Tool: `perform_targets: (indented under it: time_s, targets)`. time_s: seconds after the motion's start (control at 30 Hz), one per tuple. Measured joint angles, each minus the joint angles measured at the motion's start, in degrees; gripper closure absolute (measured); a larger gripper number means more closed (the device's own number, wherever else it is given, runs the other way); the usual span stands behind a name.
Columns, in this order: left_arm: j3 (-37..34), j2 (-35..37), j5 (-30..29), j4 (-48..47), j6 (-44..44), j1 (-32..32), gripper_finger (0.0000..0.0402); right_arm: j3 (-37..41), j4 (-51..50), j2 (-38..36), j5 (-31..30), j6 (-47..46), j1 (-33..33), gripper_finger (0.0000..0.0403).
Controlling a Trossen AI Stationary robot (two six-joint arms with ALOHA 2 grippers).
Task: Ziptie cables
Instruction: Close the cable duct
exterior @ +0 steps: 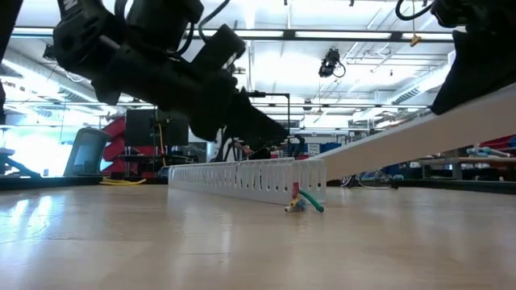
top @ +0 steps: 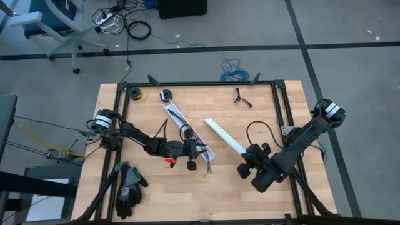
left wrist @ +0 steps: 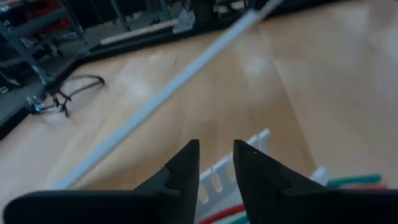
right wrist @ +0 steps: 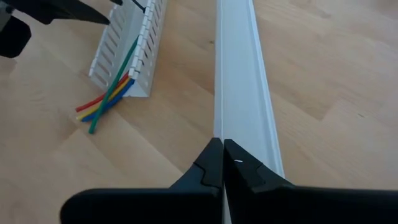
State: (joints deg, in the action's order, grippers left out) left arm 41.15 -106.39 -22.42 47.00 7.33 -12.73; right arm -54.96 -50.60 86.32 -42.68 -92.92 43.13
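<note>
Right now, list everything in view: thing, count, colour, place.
cables: one bundle, red, yellow, green, blue, ends sticking out of the slotted duct.
slotted duct: one, white, table centre-left.
plain strip: one, white, centre-right, its near end at the right pincer.
gloves: a pair, dark, front-left of table.
glasses: one, dark, far side of table.
tape rolls: two, one yellowish, one black, far-left edge.
table: one, light wood, black frame.
left pincer: open, over the duct.
right pincer: shut on the plain strip.
</note>
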Motion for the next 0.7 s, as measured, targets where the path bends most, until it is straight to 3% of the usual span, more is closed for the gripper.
perform_targets:
  time_s: [0.27, 0.47, 0.7]
  targets:
    - [1.53, 0.0, -4.04, -4.17, 1.71, 0.0, 0.0236, 0.0, -0.47, 0.0, -4.3, -1.97, 3.17, 0.0402]
    - [1.48, 0.02, -10.55, -4.26, 7.05, 0.0, 0.0232, 0.0, -1.03, -0.26, -5.72, -4.88, 5.59, 0.0402]
    - [-2.88, 3.17, -10.38, -3.77, 5.58, 1.13, 0.0232, -0.02, -3.79, -0.26, -7.78, -9.8, 7.89, 0.0403]
